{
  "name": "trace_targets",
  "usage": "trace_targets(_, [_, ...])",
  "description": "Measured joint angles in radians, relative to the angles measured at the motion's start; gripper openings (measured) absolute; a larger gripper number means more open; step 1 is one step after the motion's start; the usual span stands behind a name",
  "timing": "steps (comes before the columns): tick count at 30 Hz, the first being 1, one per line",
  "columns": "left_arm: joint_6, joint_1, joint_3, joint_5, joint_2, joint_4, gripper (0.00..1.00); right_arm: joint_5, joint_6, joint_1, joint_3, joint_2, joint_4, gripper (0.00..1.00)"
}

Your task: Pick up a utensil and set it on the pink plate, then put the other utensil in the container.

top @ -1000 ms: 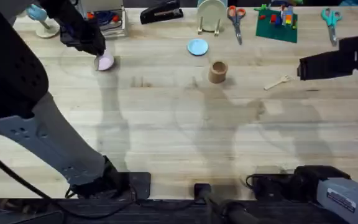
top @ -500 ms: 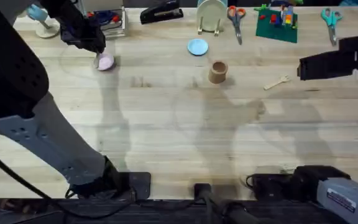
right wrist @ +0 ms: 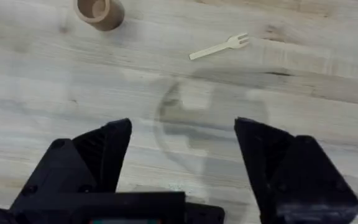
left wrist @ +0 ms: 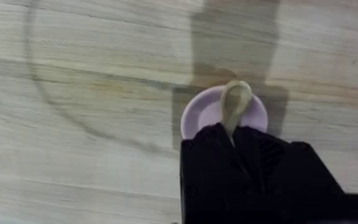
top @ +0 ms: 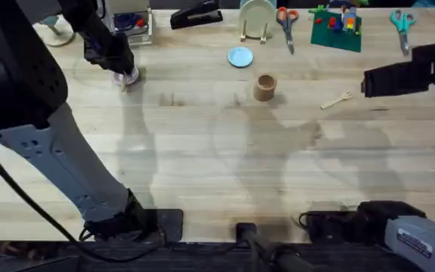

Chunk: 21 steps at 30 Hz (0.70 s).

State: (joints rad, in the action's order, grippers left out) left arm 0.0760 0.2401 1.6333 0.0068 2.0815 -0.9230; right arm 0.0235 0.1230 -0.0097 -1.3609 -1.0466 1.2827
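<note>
**Holding a wooden spoon over the pink plate**

Looking down from overhead, we see a pale wooden tabletop (top: 202, 151). The left arm reaches to the far left part of it, where its gripper (top: 119, 69) sits over a small round pale-pink plate (top: 131, 75) and covers much of it. In the left wrist view, the black fingers (left wrist: 210, 146) are pressed together on the handle of a small pale wooden spoon (left wrist: 234, 102). The spoon's oval bowl lies over the rim of the pink plate (left wrist: 197, 115); we cannot tell whether it touches the dish.

Near the middle of the tabletop stands a small tan-brown cylindrical container (top: 264, 87), upright with its mouth open upward. A small pale wooden fork (top: 337, 100) lies flat on the wood to the right of it, near but apart. A small round light-blue dish (top: 240, 57) lies just beyond the container.

The right arm's gripper (top: 399, 75) hangs at the right side, above the tabletop. In the right wrist view its black fingers (right wrist: 104, 152) are spread wide with nothing between them, and both the fork (right wrist: 219, 47) and the container (right wrist: 99, 12) lie farther off on the wood.
</note>
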Motion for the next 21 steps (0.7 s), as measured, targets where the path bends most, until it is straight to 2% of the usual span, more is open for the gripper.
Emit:
trace_targets(9, [0.0, 0.0, 0.0, 0.0, 0.0, -0.001, 0.051, 0.0, 0.0, 0.0, 0.0, 0.0, 0.0, 0.995])
trace_targets(14, [0.0, 0.0, 0.0, 0.0, 0.0, -0.001, 0.16, 0.0, 0.0, 0.0, 0.0, 0.0, 0.0, 0.996])
trace_targets(21, [0.0, 0.0, 0.0, 0.0, 0.0, -0.001, 0.162, 0.0, 0.0, 0.0, 0.0, 0.0, 0.0, 0.995])
